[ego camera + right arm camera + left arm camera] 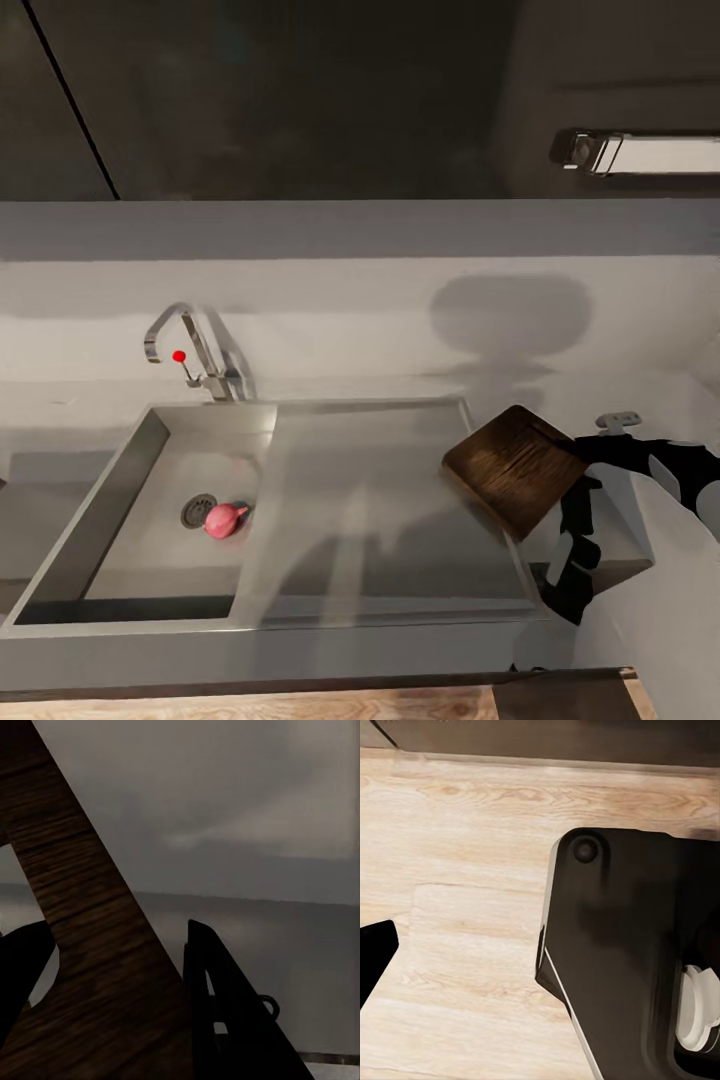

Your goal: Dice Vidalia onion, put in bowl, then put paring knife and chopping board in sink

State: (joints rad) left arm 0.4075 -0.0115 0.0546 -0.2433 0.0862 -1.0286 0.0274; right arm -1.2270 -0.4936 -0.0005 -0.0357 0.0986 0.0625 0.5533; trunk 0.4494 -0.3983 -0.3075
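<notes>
The Vidalia onion lies whole on the floor of the sink, just beside the round drain. The dark wooden chopping board hangs tilted above the right end of the steel drainboard, with my right gripper shut on its far right edge. In the right wrist view the chopping board sits between the two black fingers of the right gripper. One black fingertip of my left gripper shows over the floor. The paring knife and the bowl are out of view.
A chrome faucet with a red dot stands behind the basin. The grey countertop surrounds the sink, with a small grey fitting at the right. Below the left arm are wooden floor and my dark base.
</notes>
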